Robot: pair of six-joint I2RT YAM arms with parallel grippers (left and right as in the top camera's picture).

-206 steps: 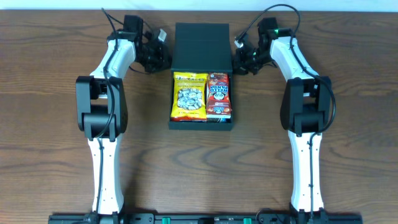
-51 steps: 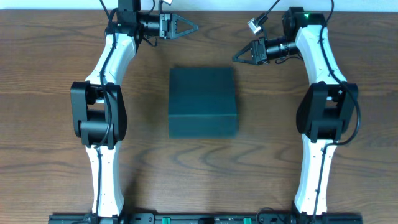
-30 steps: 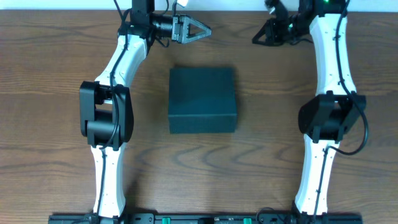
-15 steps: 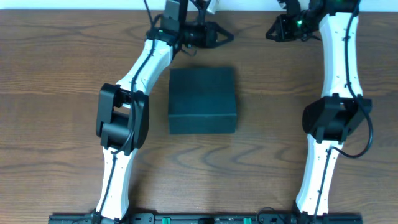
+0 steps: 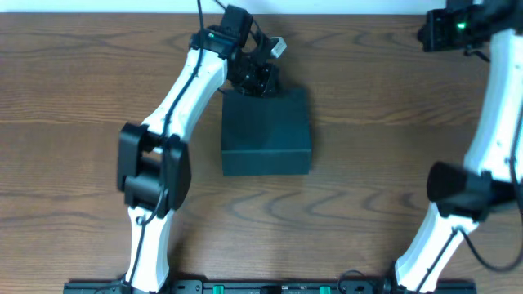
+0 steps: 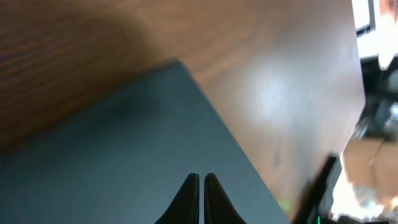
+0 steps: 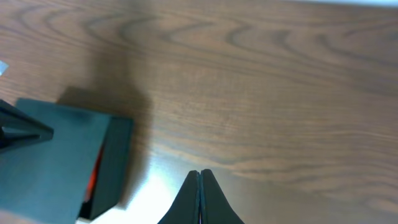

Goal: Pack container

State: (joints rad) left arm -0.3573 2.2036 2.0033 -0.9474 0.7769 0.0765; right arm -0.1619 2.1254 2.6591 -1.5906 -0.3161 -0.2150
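Container (image 5: 265, 135) near table's (image 5: 82, 122) middle, lid (image 6: 124, 155) down, orange glimpsed inside; left tool (image 6: 201, 182) over lid, right tool (image 7: 199, 179): both closed, empty.

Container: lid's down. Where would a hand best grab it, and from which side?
Likely the lid's right edge, coming from the right. The container has a flat closed top with no handle and looks too broad to span, but the right wrist view shows a slit under the lid there, orange showing through.

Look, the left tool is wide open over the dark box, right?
Not quite. The left tool is shut, not wide open, with its two tips pressed together. It is over the dark box. The left wrist view shows this.
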